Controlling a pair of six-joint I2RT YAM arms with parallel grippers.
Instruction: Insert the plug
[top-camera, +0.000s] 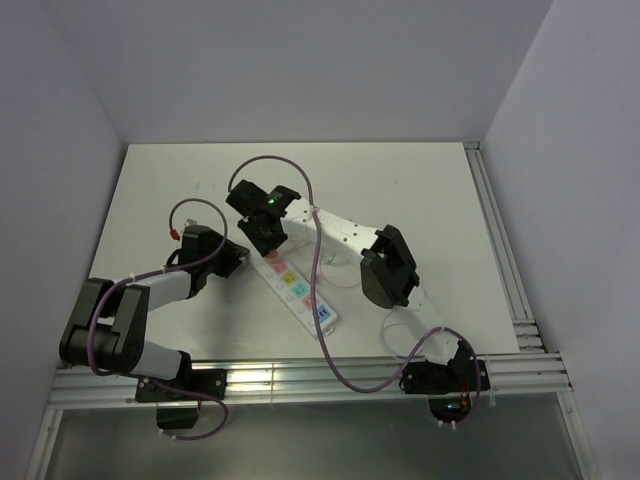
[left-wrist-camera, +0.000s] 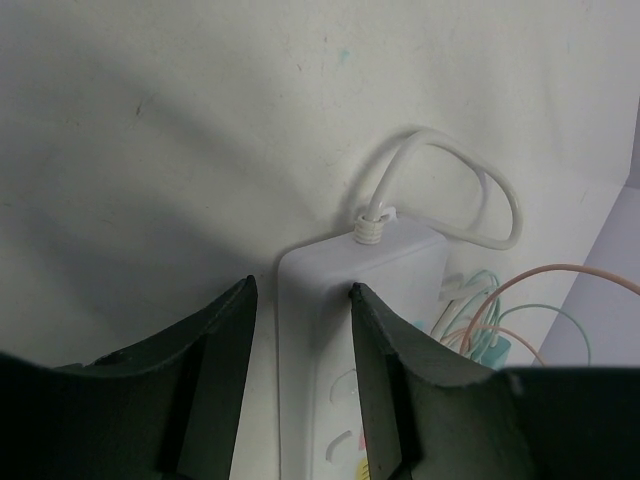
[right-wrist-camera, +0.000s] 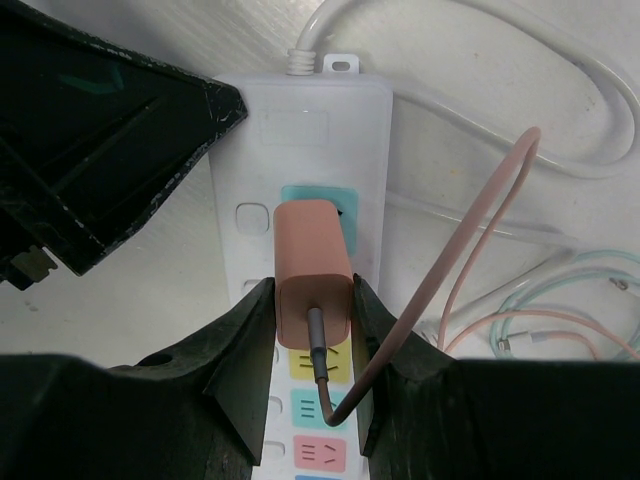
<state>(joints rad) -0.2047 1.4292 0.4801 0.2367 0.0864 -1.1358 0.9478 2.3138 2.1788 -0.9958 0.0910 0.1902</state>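
Right now the right end effector (right-wrist-camera: 313, 330) pinches the pink plug (right-wrist-camera: 312, 258), which sits over the teal socket (right-wrist-camera: 318, 205) near the cord end of the white power strip (right-wrist-camera: 300, 120) on the worktop (top-camera: 420, 190). Meanwhile the left end effector (left-wrist-camera: 302, 345) is spread, its fingers (left-wrist-camera: 225, 350) straddling the strip's cord end, and whether they press it I cannot tell

Even, soft light; blurred near edges.
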